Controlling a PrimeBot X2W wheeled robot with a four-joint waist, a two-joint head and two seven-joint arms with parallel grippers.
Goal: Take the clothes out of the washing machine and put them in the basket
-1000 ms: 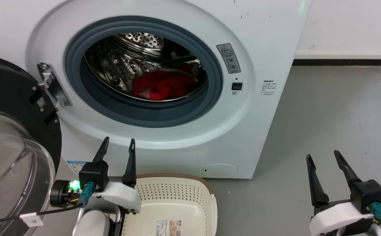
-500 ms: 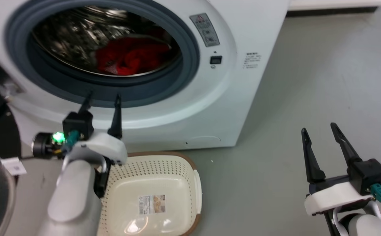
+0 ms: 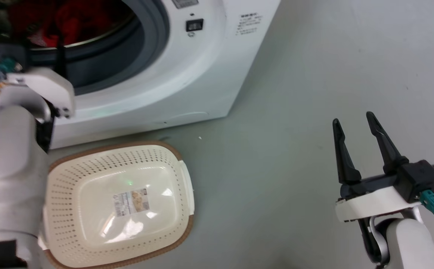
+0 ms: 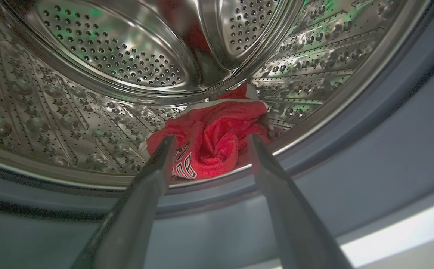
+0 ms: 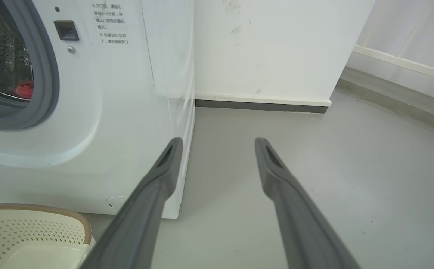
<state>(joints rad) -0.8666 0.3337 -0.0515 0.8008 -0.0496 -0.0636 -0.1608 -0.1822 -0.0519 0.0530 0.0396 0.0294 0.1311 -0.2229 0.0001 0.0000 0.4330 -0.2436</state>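
The red clothes [image 4: 217, 130] lie bunched at the front bottom of the steel drum [image 4: 108, 56] of the white washing machine [image 3: 209, 67]. My left gripper [image 4: 209, 140] is open at the grey porthole ring, fingers pointing into the drum, and the clothes show between its tips, farther in. In the head view the clothes [image 3: 67, 15] show red at the top left. The cream basket [image 3: 90, 168] stands on the floor in front of the machine with only a label inside. My right gripper [image 3: 352, 117] hangs open over bare floor to the machine's right, holding nothing.
My pale left forearm [image 3: 11, 149] overlaps the basket's left edge in the head view. Grey floor [image 3: 295, 112] stretches right of the machine. A white wall with a dark skirting [image 5: 262, 106] runs behind it. The basket's rim [image 5: 34, 207] shows in the right wrist view.
The head camera has swung down and to the right, so the whole picture shifted. My left gripper moved forward and down to the porthole's lower rim. The right gripper stayed open and moved a little lower.
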